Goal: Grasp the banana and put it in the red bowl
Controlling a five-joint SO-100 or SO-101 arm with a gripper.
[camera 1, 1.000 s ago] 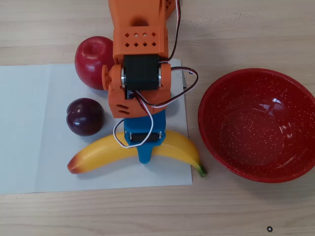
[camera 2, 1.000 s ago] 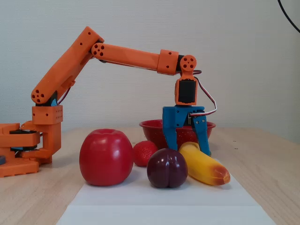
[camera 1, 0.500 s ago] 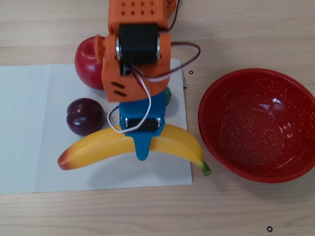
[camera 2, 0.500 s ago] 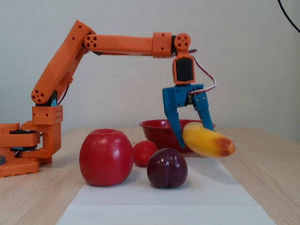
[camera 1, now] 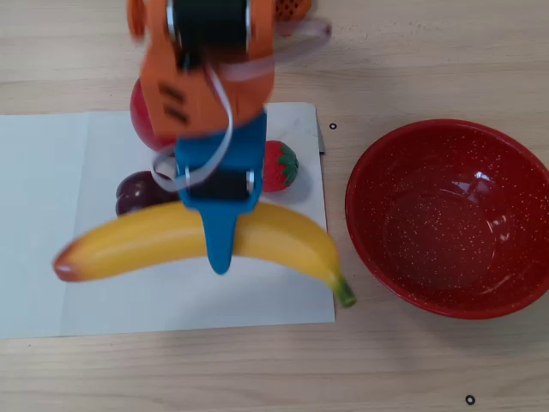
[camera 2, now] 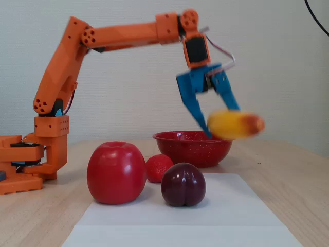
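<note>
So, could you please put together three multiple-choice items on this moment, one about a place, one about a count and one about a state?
1. Where is the banana?
A. Lying on the white paper
B. Held in the air by the gripper
C. Inside the red bowl

2. How many fruits sit on the table in the fixed view, leaving the banana out?
A. One
B. Three
C. Five

3. What state is the red bowl in?
A. Empty
B. Holding the strawberry
C. Tipped upside down

Answers:
1. B, since the fixed view shows the banana clamped between the blue jaws well above the table.
2. B, as the apple, the strawberry and the plum are all that rest there.
3. A, because the overhead view shows only its bare speckled inside, open side up.
</note>
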